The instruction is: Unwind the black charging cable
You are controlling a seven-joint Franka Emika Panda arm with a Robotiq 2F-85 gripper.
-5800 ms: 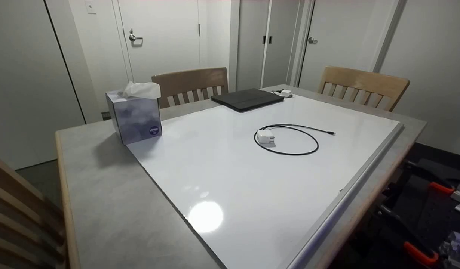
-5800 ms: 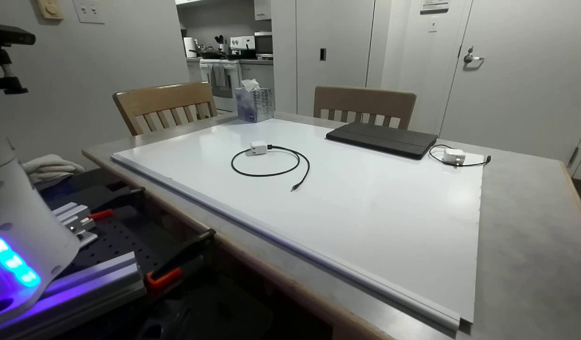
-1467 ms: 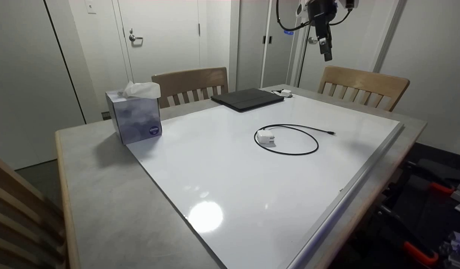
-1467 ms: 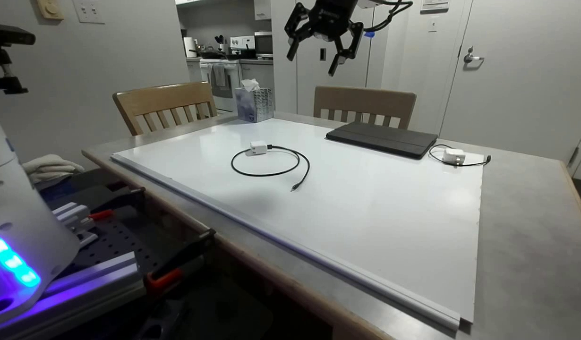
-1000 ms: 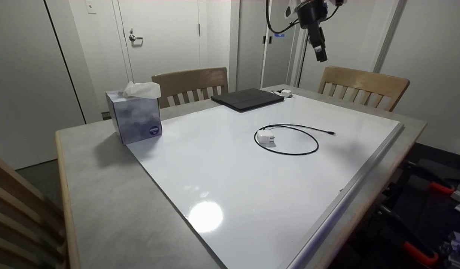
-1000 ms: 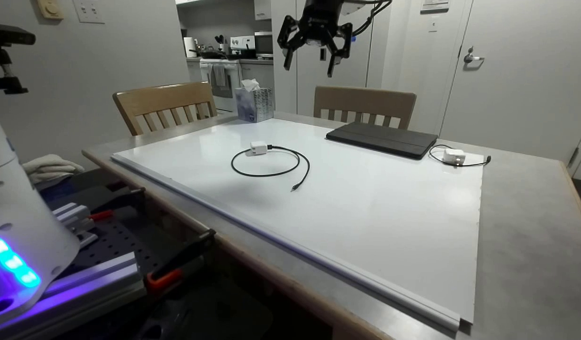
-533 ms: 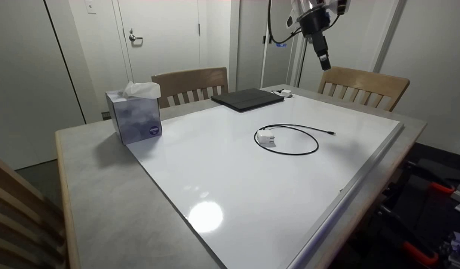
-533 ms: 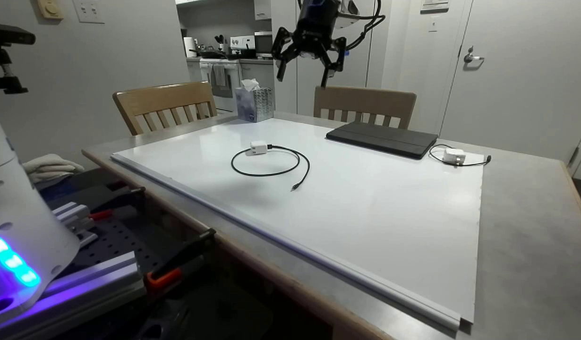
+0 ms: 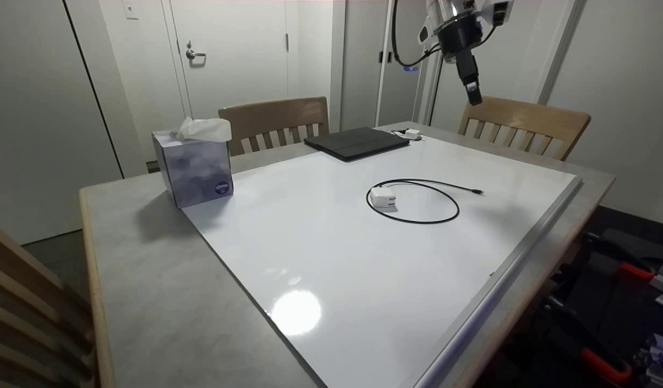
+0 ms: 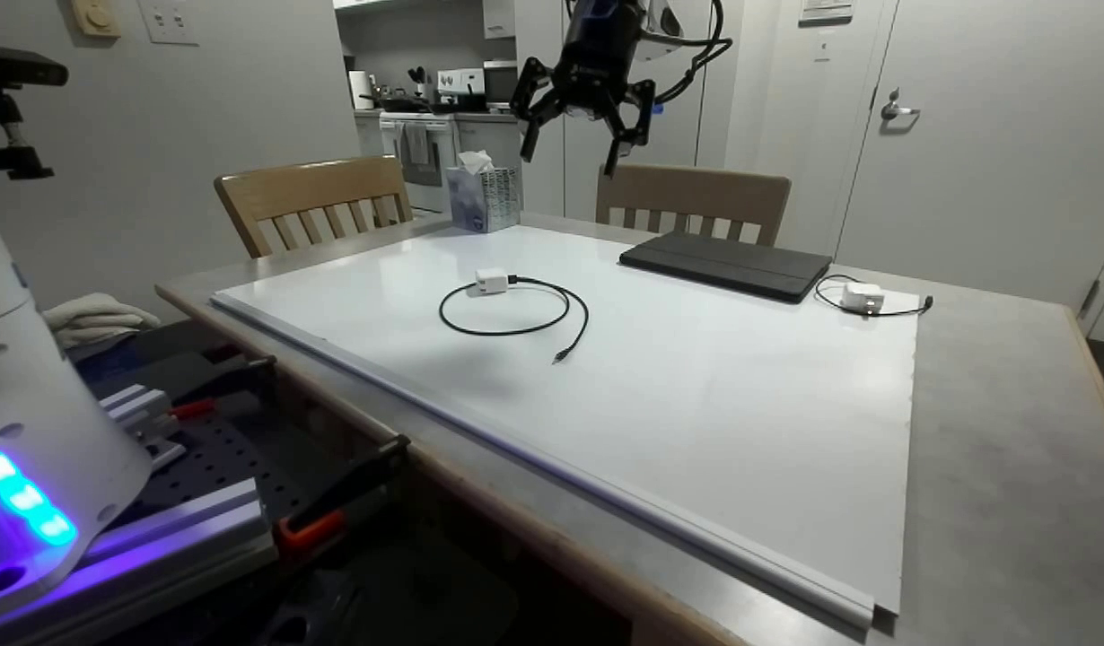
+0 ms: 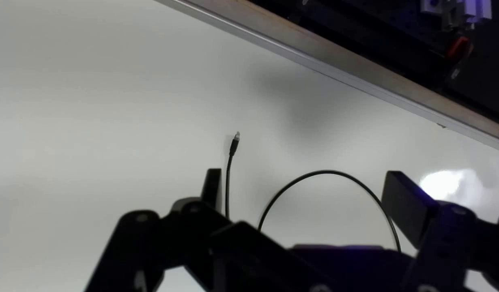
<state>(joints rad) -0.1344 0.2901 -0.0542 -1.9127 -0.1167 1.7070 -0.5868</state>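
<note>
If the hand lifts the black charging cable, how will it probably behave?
The black charging cable looks thin, so probably light and flexible. Its smooth loop suggests springiness; it may curl back. The white adapter, seemingly plugged onto one end, might drag.

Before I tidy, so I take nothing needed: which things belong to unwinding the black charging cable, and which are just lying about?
For the job:
black charging cable, lying in a loop
white wall charger, at one cable end
tool, open, in the air

Lying about:
Kleenex tissue box
flat black case
second white charger and its black cord
</note>
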